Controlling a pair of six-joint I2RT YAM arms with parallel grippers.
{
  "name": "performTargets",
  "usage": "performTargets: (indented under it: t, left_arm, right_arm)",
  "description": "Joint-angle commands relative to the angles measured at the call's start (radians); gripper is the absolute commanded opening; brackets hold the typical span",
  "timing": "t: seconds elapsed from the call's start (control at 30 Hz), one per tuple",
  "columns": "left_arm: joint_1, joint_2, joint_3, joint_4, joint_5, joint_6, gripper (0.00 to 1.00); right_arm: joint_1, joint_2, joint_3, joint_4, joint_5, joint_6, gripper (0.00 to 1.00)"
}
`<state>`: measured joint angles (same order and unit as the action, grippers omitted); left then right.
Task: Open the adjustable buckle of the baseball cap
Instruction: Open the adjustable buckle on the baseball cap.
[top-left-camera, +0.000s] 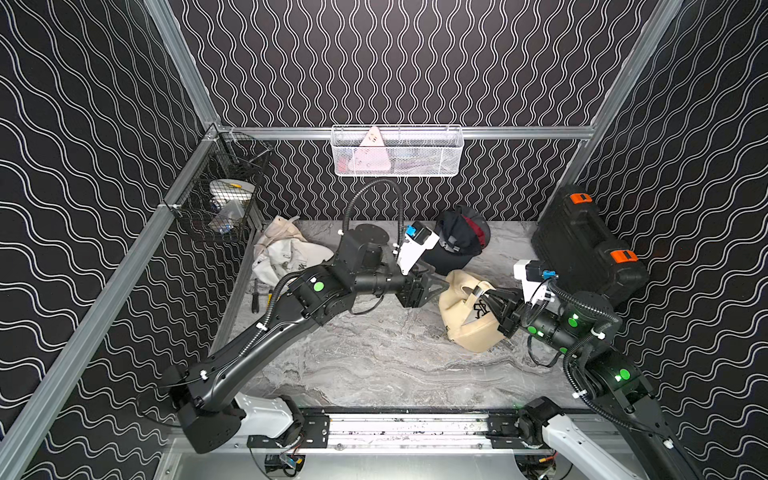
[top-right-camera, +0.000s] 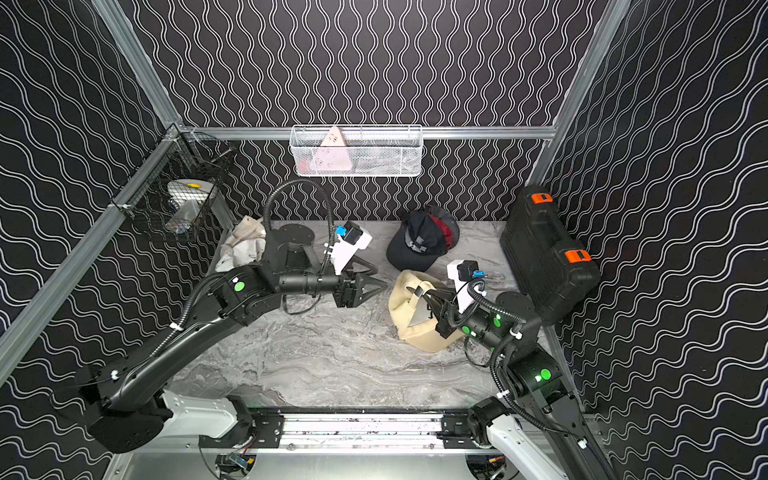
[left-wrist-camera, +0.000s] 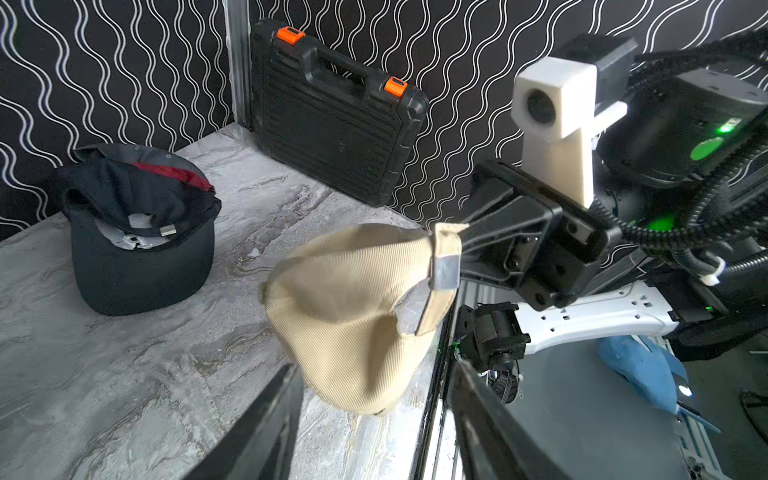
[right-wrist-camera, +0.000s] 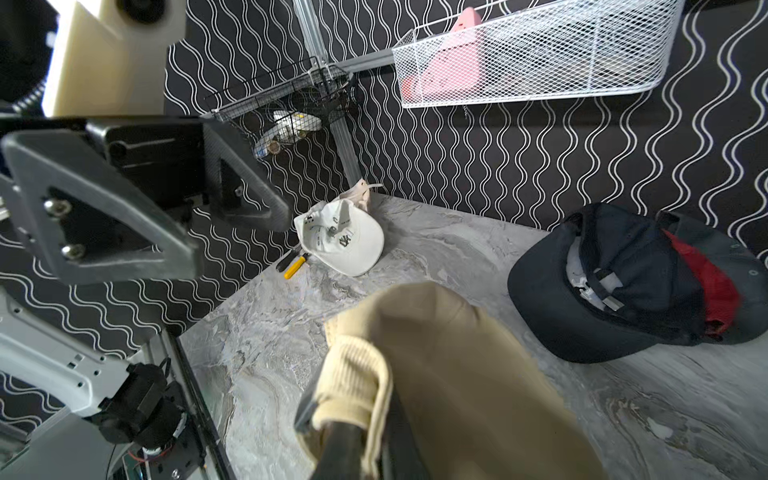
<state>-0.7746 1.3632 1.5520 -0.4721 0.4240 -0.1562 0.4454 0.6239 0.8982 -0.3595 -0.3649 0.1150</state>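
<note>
The beige baseball cap (top-left-camera: 465, 328) (top-right-camera: 415, 332) hangs crumpled at the right of the table, crown downward. My right gripper (top-left-camera: 484, 297) (left-wrist-camera: 461, 245) is shut on its back strap (right-wrist-camera: 353, 374), right beside the metal buckle (left-wrist-camera: 444, 272). The buckle looks closed on the strap. My left gripper (top-left-camera: 439, 279) (top-right-camera: 380, 279) is open and holds nothing, hovering just left of the cap. In the left wrist view its dark fingers (left-wrist-camera: 274, 424) frame the cap's lower edge (left-wrist-camera: 353, 374) without touching it.
A navy and red cap (top-left-camera: 459, 241) lies behind, and a white cap (top-left-camera: 286, 253) at the back left with a yellow-handled tool (right-wrist-camera: 296, 266). A black tool case (top-left-camera: 586, 249) leans on the right wall. Wire baskets hang on the back wall (top-left-camera: 397, 151) and the left (top-left-camera: 220, 199).
</note>
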Motion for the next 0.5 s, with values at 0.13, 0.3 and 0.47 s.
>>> performTargets:
  t: [0.13,0.3,0.47]
  left_arm:
    - [-0.004,0.110,0.122,-0.003,0.104,0.001,0.58]
    - [-0.025,0.190,0.212,-0.088,0.138,0.042,0.55]
    - [-0.046,0.240,0.280,-0.172,0.174,0.087,0.54]
  right_arm:
    - [0.004,0.009,-0.001,-0.010,-0.055,-0.034,0.04]
    - [0.004,0.017,0.004,-0.010,-0.065,-0.041,0.04]
    - [0.038,0.026,0.008,-0.012,-0.064,-0.044,0.04]
